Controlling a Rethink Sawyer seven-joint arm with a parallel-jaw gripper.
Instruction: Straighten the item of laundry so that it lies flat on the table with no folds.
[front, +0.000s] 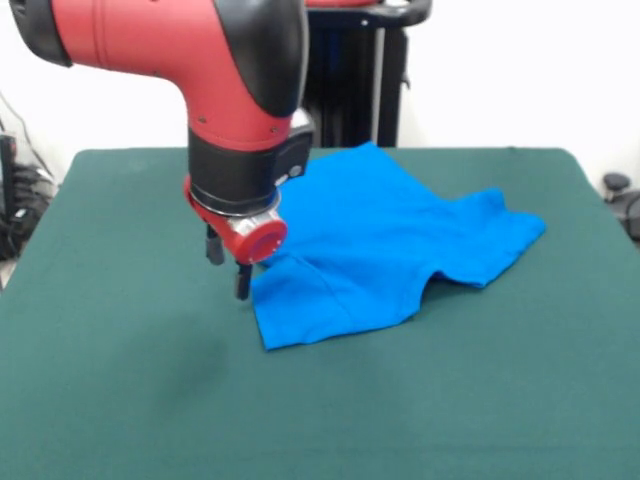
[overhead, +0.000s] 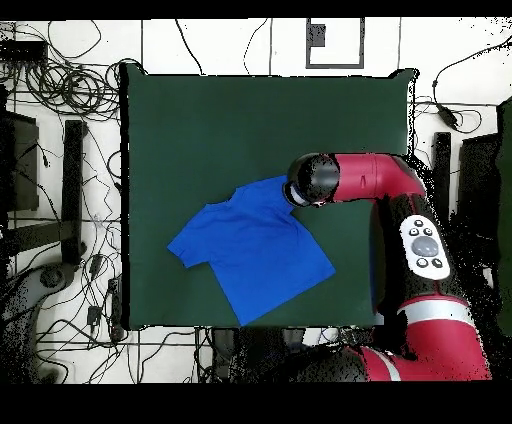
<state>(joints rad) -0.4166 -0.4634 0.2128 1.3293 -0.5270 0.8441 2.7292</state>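
A plain white wall is seen behind the scene in the front view. In the overhead view, a pale tiled floor is crossed by dark seams, and tangled black cables are strewn over it. Dark equipment is placed along one edge.

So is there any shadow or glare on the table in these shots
Front view: a soft dark shadow lies on the table below the claw, no glare. Overhead view: the felt looks evenly lit around the T-shirt.
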